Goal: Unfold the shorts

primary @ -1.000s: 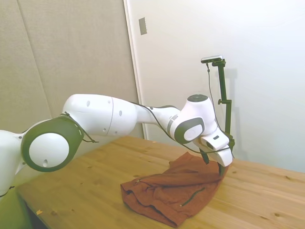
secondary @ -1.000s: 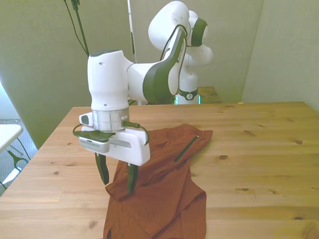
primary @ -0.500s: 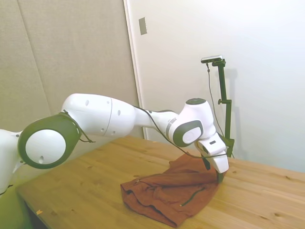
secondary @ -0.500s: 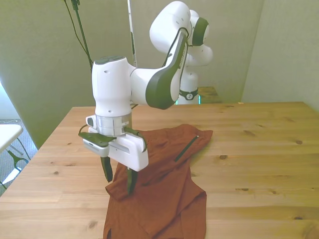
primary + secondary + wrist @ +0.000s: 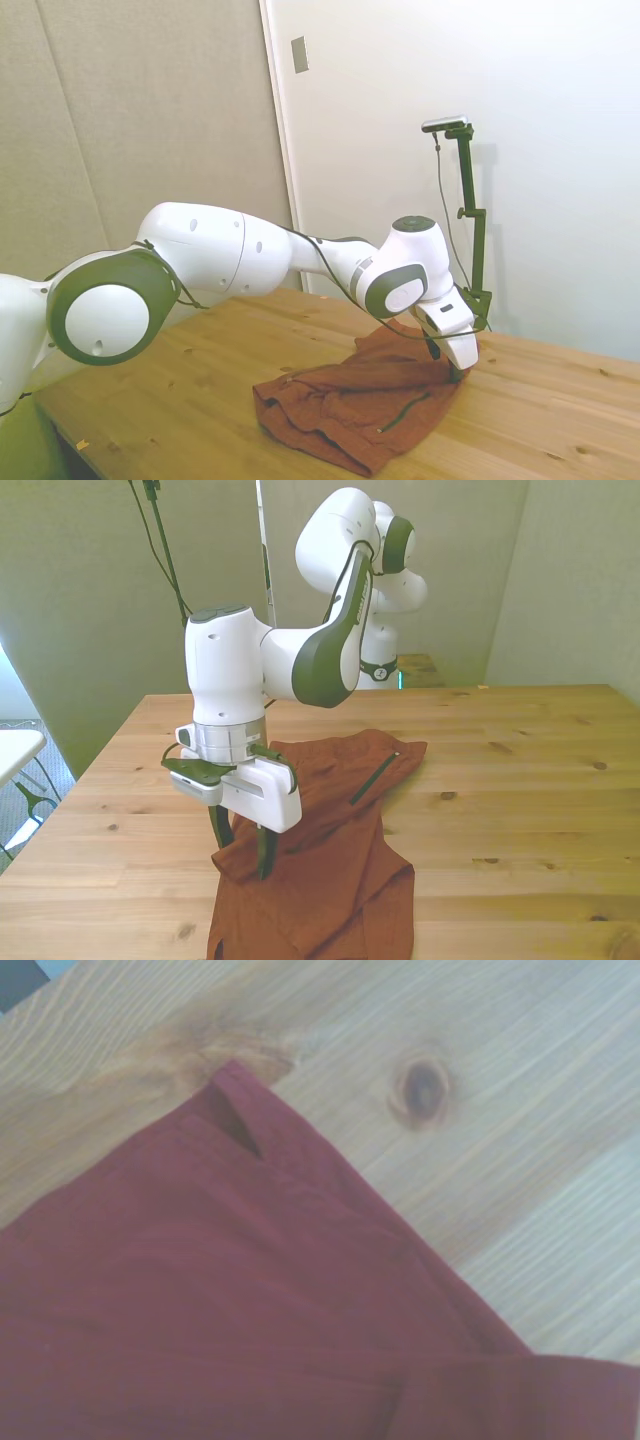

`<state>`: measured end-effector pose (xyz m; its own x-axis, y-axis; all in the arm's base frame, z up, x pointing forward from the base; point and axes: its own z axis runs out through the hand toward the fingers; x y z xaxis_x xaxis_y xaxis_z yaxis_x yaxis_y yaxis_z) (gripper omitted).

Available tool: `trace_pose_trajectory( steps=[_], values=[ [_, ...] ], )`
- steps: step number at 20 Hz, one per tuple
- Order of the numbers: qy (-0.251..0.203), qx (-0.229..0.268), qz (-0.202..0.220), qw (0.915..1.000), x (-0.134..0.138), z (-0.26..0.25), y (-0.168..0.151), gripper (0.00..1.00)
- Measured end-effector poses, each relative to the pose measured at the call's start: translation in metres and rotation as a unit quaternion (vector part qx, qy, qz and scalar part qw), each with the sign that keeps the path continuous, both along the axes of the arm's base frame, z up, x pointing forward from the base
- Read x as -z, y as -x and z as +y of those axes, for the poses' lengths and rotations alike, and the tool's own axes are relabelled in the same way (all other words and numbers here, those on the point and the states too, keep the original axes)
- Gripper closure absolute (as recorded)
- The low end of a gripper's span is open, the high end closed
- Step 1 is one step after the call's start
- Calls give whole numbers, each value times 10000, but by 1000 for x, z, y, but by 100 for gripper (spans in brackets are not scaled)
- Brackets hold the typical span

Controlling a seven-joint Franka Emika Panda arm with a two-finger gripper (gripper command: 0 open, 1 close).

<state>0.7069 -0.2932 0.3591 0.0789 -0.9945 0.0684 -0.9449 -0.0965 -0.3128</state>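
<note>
The rust-orange shorts [image 5: 335, 865] lie folded and wrinkled on the wooden table [image 5: 520, 780], with a dark zip line [image 5: 372, 777] showing on top. In the side view the shorts [image 5: 350, 405] spread toward the near edge. My gripper [image 5: 240, 846] stands open and points down at the corner of the shorts on the front view's left. One finger is just outside the fabric edge and the other rests on the cloth. From the side, the gripper [image 5: 449, 364] is low at the far end of the garment. The wrist view shows a hem corner of the shorts [image 5: 220, 1300] on bare wood.
The shorts reach the bottom of the picture in the front view, with the table's left edge [image 5: 60, 810] close beside the gripper. A white object [image 5: 12, 748] stands off the table on that side. A dark knot [image 5: 422, 1085] marks the wood near the hem corner.
The gripper has come down a little, bringing its open fingers closer to the table at the shorts' corner. The shorts have not moved.
</note>
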Motion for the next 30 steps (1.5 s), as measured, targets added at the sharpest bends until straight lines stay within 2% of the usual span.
trace_pose_trajectory(
  steps=[13,20,22,25,28,30],
  values=[
    [-56,-193,-36,9998,-6,-4,8,100],
    [-331,-480,-75,9983,-16,15,8,100],
    [-344,-714,-152,9967,-28,31,0,100],
    [-377,-1122,-144,9929,-59,70,-18,100],
    [-123,-1459,-127,9891,-90,122,-41,100],
    [114,-1662,-85,9860,-98,164,-55,100]
  ],
)
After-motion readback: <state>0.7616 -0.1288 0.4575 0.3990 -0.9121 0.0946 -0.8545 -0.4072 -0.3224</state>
